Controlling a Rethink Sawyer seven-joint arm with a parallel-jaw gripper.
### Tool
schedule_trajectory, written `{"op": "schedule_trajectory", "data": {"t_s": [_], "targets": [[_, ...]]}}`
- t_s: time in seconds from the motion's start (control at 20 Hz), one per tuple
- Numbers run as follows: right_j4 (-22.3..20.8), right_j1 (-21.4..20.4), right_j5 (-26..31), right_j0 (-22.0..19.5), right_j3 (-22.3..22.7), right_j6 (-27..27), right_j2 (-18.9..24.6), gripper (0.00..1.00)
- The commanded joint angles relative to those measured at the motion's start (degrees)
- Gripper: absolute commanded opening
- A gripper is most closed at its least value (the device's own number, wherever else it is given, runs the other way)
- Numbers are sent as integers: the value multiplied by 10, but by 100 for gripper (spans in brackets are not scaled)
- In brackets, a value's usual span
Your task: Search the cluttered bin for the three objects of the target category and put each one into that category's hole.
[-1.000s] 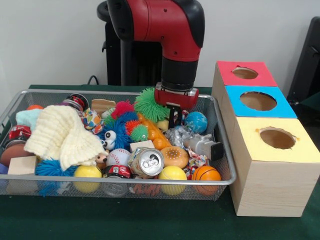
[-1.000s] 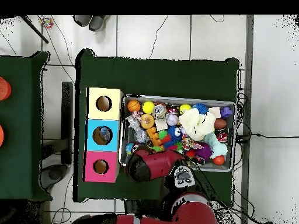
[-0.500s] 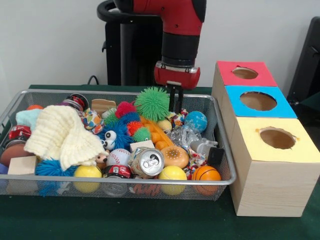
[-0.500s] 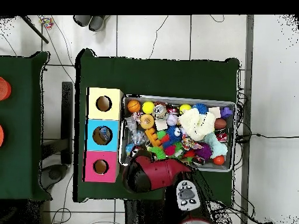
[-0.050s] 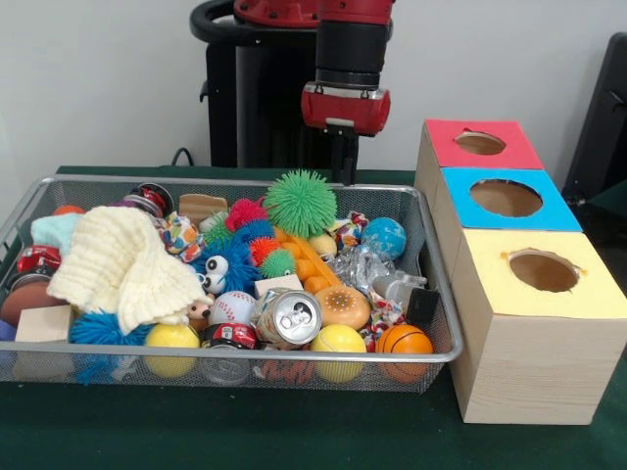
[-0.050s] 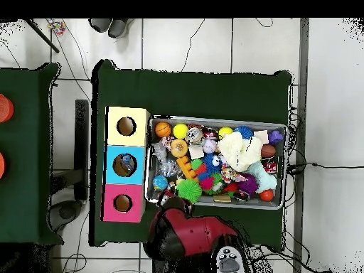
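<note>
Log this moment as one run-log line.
gripper: raised above bin's far rim, holds nothing | bin: cluttered | green spiky ball: in bin | holes: nothing going in

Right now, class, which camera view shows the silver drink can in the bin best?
The front view. There the can lies on its side at the basket's near edge, its top and pull tab facing the camera. In the overhead view it is only a small pale spot among the toys.

A green spiky ball [image 5: 299, 203] tops the silver mesh bin [image 5: 431, 294], with a cream knit cloth [image 5: 122, 262] at nine o'clock and red, blue and yellow-topped boxes [image 5: 509, 196] at three.
</note>
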Motion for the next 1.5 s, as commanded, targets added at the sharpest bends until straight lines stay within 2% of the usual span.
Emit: {"op": "schedule_trajectory", "data": {"t_s": [0.05,0.1,0.3,0.45,0.55,0.7,0.95,1.15,1.5], "targets": [[-1,68,-109,19,18,68,-46,0],[-2,70,-103,16,16,58,-43,100],[4,63,-71,17,9,50,-34,100],[45,37,-50,7,7,77,-20,100],[63,24,-17,2,2,83,-2,100],[112,12,28,-1,-9,99,11,100],[206,38,84,34,-71,104,-6,100],[286,51,105,43,-98,124,-18,100],[403,117,147,76,-176,124,-82,100]]}}
